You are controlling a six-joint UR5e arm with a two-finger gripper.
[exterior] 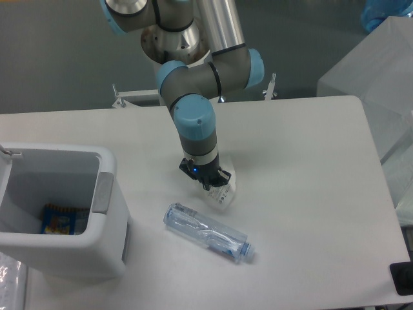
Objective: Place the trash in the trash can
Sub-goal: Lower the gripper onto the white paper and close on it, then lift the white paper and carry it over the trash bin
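My gripper [210, 182] points down over the middle of the table and is shut on a small crumpled clear plastic bag with dark print, which sticks out below and to the right of the fingers. A longer crushed clear bottle [208, 232] lies on the table just in front of the bag, angled down to the right. The white trash can [97, 219] stands at the left front, well left of my gripper, and a blue and yellow packet [59, 220] lies inside it.
The table's right edge borders a translucent white box [381, 84]. A dark object [403, 278] sits at the front right corner. The arm's base and a metal bracket [129, 98] stand at the back of the table.
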